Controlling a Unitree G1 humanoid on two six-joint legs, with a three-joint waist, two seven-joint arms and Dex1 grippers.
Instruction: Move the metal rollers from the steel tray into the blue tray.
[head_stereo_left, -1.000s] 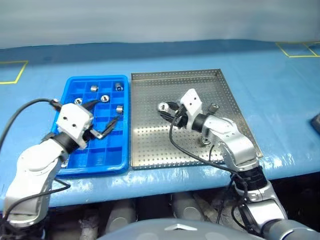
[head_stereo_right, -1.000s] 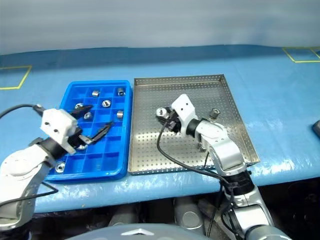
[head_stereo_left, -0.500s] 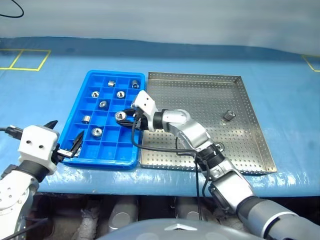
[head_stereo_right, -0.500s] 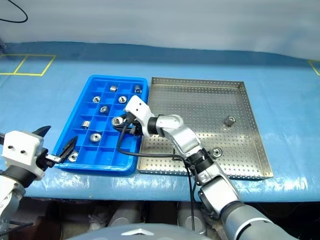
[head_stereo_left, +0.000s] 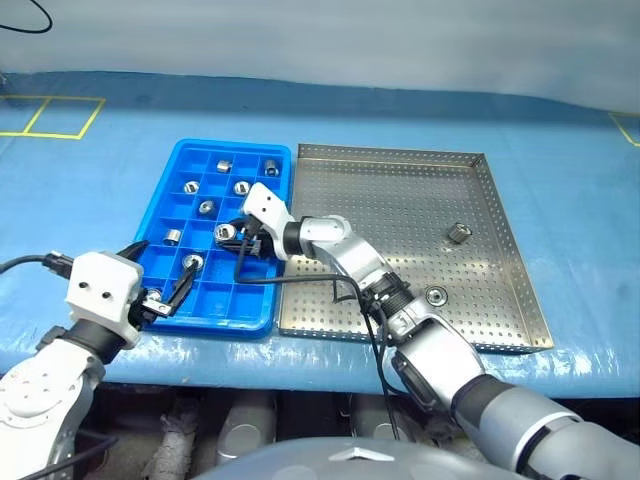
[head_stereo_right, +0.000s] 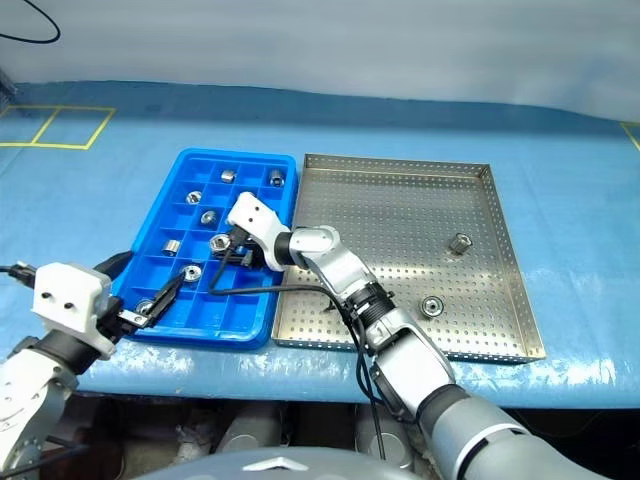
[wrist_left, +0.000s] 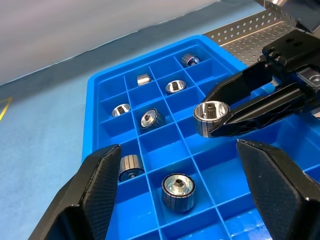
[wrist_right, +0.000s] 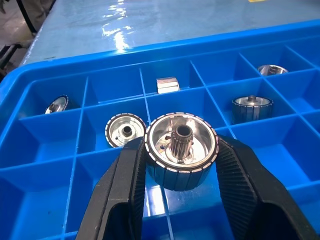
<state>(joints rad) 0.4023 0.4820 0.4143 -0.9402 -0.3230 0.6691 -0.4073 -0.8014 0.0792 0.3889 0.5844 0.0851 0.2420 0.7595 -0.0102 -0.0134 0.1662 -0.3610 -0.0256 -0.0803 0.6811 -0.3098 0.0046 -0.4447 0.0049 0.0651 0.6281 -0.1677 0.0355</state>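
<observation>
Right fingers clamped on a roller above the blue tray

The right gripper (wrist_right: 180, 200) has its fingers (wrist_right: 125, 195) pressed on either side of one metal roller (wrist_right: 181, 150), hiding the roller's flanks and lower edge; it hangs over a middle compartment of the blue tray (head_stereo_left: 160, 205), with the right arm stretched across from the steel tray (head_stereo_left: 400, 160). The left gripper (wrist_left: 185, 185) holds its fingers (wrist_left: 95, 185) wide apart with nothing between them, low at the blue tray's near left corner, their bases cut off in the wrist view. Eight rollers lie in the blue tray's compartments; two (head_stereo_left: 458, 233) (head_stereo_left: 436, 295) remain on the steel tray. Both trays sit on the blue table (head_stereo_left: 570, 180).
</observation>
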